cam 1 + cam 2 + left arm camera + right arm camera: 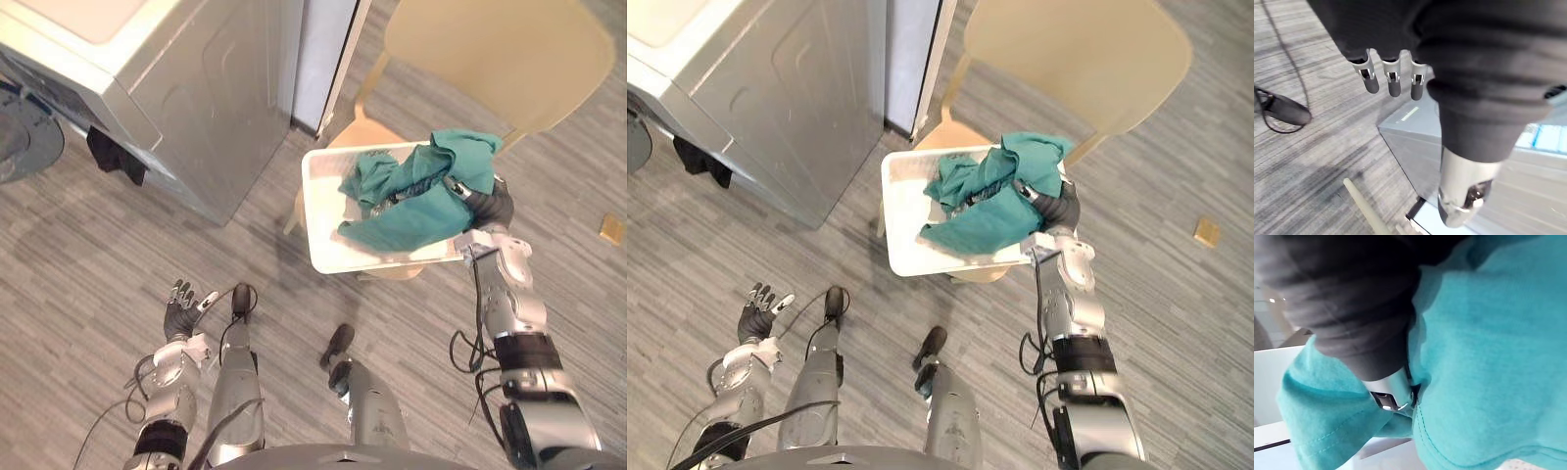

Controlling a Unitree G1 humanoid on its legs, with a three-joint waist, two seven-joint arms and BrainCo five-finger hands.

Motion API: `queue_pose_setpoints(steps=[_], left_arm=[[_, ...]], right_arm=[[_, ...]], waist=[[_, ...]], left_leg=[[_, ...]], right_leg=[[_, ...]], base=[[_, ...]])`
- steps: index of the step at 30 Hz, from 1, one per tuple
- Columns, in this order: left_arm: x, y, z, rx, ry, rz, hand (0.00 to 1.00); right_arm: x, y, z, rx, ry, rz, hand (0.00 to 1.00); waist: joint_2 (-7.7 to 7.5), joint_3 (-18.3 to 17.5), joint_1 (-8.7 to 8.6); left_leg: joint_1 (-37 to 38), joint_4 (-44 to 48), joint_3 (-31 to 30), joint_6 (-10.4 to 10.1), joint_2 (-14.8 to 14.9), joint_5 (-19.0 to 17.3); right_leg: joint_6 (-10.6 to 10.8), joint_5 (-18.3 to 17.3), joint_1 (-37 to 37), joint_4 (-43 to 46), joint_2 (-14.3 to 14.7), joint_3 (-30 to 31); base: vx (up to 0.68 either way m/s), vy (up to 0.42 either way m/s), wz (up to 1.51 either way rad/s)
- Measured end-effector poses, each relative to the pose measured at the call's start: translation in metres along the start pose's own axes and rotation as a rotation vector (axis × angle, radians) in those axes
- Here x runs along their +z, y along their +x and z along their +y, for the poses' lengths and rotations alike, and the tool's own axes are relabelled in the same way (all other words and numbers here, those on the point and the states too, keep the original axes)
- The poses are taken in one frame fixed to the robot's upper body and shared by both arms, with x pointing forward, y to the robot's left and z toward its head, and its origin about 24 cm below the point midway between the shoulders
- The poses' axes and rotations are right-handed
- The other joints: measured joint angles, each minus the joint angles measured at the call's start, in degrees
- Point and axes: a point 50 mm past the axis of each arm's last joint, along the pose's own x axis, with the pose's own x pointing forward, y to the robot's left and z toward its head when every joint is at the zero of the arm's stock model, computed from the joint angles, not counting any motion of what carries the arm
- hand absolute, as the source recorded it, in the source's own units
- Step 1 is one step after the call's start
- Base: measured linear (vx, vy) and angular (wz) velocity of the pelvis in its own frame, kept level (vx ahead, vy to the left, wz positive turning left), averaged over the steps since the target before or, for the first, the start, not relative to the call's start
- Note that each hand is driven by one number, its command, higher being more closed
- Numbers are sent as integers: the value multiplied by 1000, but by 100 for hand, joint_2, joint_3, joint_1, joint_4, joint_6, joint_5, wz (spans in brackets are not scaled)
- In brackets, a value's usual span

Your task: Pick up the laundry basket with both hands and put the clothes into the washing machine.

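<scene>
The laundry basket (323, 230), a shallow white rectangular container, rests on the seat of a light wooden chair (500, 59), to the right of the washing machine (196, 98) and apart from it. The basket holds the clothes (402, 223), a bundle of teal fabric heaped toward its right half. Only a narrow strip along the left edge of the basket floor is bare. One fold of the fabric rises above the far right rim, and another drapes over the near right edge. The right hand (487, 204) reaches in from the right side of the basket and is buried in the teal fabric. In the right wrist view the cloth wraps closely around the hand on all sides, and the hand grasps the cloth. The left hand (182, 307) hangs low on the robot's left, above the grey wood-pattern floor (88, 255) and well apart from the basket. It is released, its fingers (1394, 84) straight and slightly spread, and it carries nothing. A dark garment (116, 157) hangs from the front of the washing machine. A small tan object (612, 230) lies on the floor to the right of the chair.
</scene>
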Motion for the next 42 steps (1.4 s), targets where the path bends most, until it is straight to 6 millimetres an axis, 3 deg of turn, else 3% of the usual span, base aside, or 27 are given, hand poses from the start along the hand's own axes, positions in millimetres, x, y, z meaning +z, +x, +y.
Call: queue_pose_setpoints(steps=[5,9,15,20,27,31,41,42], left_arm=[[20,-10,-7,-106,184,-104,0],[36,-16,-26,-215,305,-207,0],[51,-31,-65,-409,322,-318,0],[58,-46,-99,-579,265,-369,0],[64,-58,-152,-837,192,-386,0],[69,-64,-179,-987,53,-326,0],[59,-58,-198,-1033,-185,-74,0],[60,-57,-198,-1031,-211,-63,100]], right_arm=[[16,-23,7,94,-5,-89,100],[32,-37,21,222,-1,-160,100],[50,-44,34,345,1,-209,100],[52,-47,48,431,77,-213,100],[34,-63,92,639,214,-115,100],[17,-73,108,706,279,-24,100],[-3,-86,128,766,329,94,100],[-3,-87,129,766,332,95,100]], waist=[[-69,-540,-147],[-83,-935,-320],[-80,-1307,-453],[-46,-1547,-510],[-14,-1704,-537],[8,-1717,-556],[45,-1741,-571],[48,-1743,-577]], left_leg=[[371,-3,176,-12,-54,-162],[764,-7,292,-45,-65,-298],[1160,-9,564,-61,-54,-455],[1335,-12,675,-76,-45,-523],[1508,-48,813,-81,-52,-571],[1479,-52,813,-86,-60,-542],[1425,-52,815,-65,-80,-493],[1427,-52,814,-63,-82,-491]], right_leg=[[52,-38,338,-124,-30,110],[94,18,800,-441,7,170],[133,212,1230,-907,98,357],[143,321,1418,-1140,149,480],[197,471,1617,-1433,178,619],[178,517,1614,-1504,181,640],[149,670,1609,-1636,195,654],[148,671,1610,-1635,194,655]], base=[[79,-24,-5],[105,-5,-9],[87,7,-18],[32,13,-13],[-21,18,-10],[-19,9,-1],[0,0,0],[0,0,0]])
